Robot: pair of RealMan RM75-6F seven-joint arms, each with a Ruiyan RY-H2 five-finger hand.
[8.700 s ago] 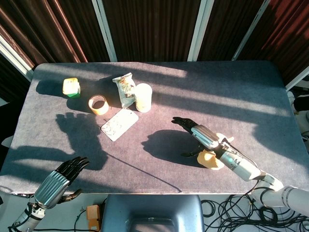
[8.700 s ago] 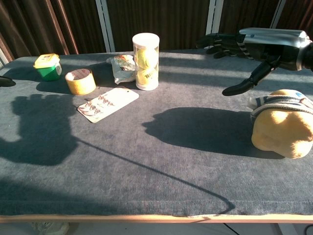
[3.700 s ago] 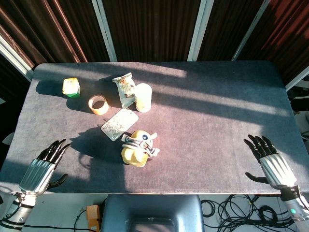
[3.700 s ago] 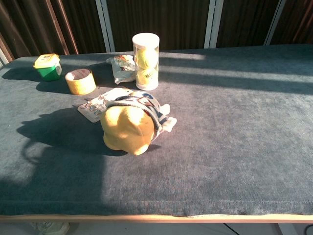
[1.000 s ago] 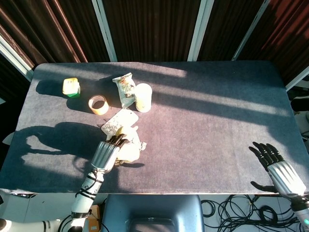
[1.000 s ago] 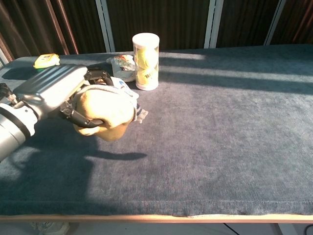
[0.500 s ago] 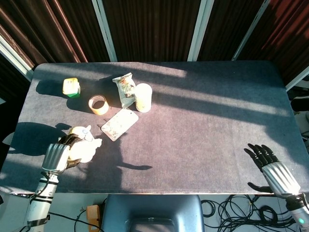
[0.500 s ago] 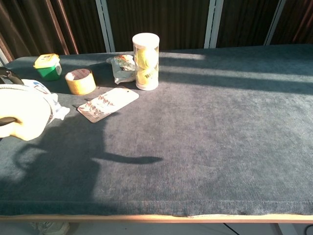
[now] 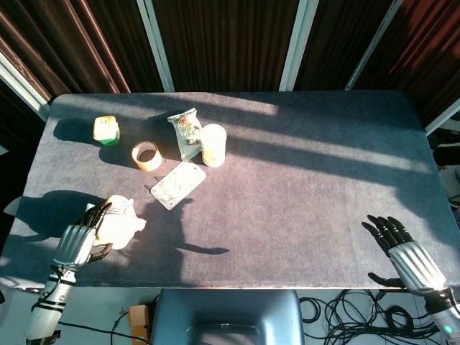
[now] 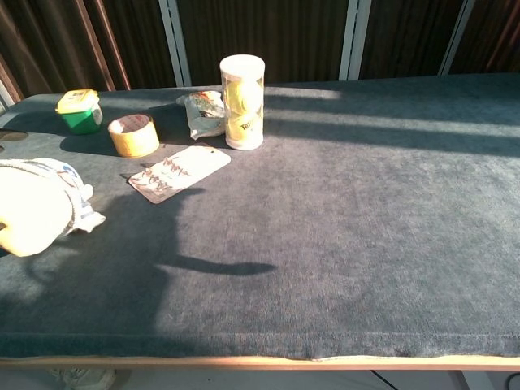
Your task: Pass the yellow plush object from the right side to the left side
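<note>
The yellow plush (image 9: 123, 223), pale yellow with a striped cloth band, lies near the table's front left corner. In the chest view the plush (image 10: 36, 213) sits at the far left edge, low on the cloth. My left hand (image 9: 77, 241) lies against its left side. The dark fingers (image 9: 95, 213) reach over the plush and the thumb sits under it, so the hand still holds it. The chest view does not plainly show this hand. My right hand (image 9: 404, 253) hovers off the table's front right corner, fingers spread and holding nothing.
At the back left stand a green and yellow tub (image 9: 106, 130), a tape roll (image 9: 146, 155), a snack bag (image 9: 185, 131) and a tennis ball tube (image 10: 242, 101). A flat blister card (image 9: 177, 185) lies just right of the plush. The grey cloth table (image 9: 309, 180) stretches to the right.
Over the last second my left hand shifted the plush a little at the front left and lowered it toward the cloth. My right hand stayed at the front right corner.
</note>
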